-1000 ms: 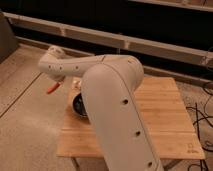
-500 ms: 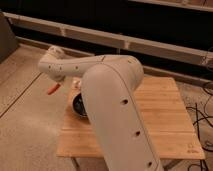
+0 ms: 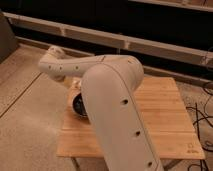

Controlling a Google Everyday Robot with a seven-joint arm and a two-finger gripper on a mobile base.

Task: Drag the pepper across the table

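Comparing this moment with the one half a second ago, we see the arm point(image 3: 116, 102) in almost the same pose, with its bent elbow out past the table's left edge and its thick white link sloping down across the middle of the view. One thing differs. An orange-red sliver showed before, just under the elbow and left of the table, and we do not see it now. The floor there looks plain light beige.

Counting what shows, we find one table point(image 3: 167, 122), a light wooden butcher-block top with plank stripes. There is one dark bowl point(image 3: 78, 105) near the table's left edge, half covered by the arm. There is one arm, and a loose tangle of dark cables point(image 3: 202, 117) lies on the floor to the right of the table. Behind everything run long pale rails point(image 3: 150, 45) against a dark wall.

We can barely make out the gripper. It is mostly hidden under the arm's far left end, by the table's back left corner. We cannot tell how far open it is, nor whether it holds or touches anything.

We cannot place the pepper. It does not show on the bare wood to the right of the arm or in the front strip of the table. If it is on the table, it lies behind the arm.
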